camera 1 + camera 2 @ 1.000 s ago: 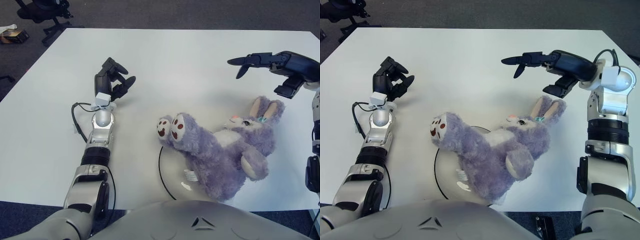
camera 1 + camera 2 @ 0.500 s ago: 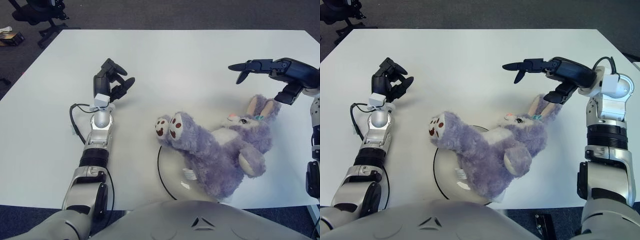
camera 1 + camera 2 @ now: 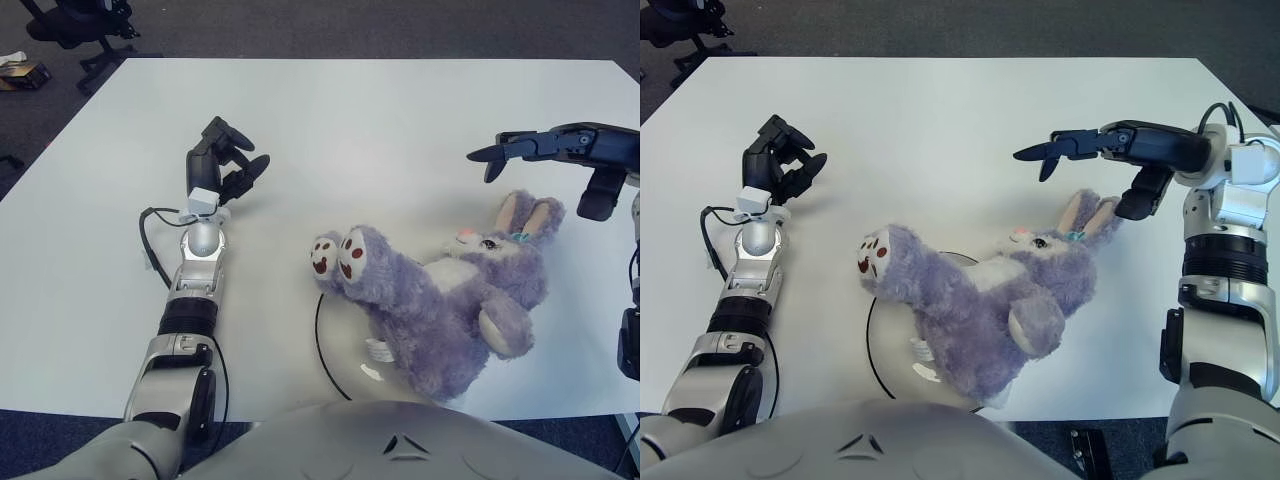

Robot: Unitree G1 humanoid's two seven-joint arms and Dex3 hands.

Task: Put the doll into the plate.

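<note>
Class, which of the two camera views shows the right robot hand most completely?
The right eye view: the right robot hand shows whole, fingers spread above the doll, with its wrist and forearm. In the left eye view the right robot hand sits at the picture's edge, wrist cut off.

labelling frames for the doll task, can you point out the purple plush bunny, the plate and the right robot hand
purple plush bunny doll point(image 3: 990, 300), right eye view, on its belly
round white plate with a dark rim point(image 3: 880, 345), right eye view, on the bare left part
right robot hand point(image 3: 1120, 160), right eye view, on the middle of the open hand

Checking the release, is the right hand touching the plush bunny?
Apart. The right eye view shows white table between the open right hand and the plush bunny.
</note>
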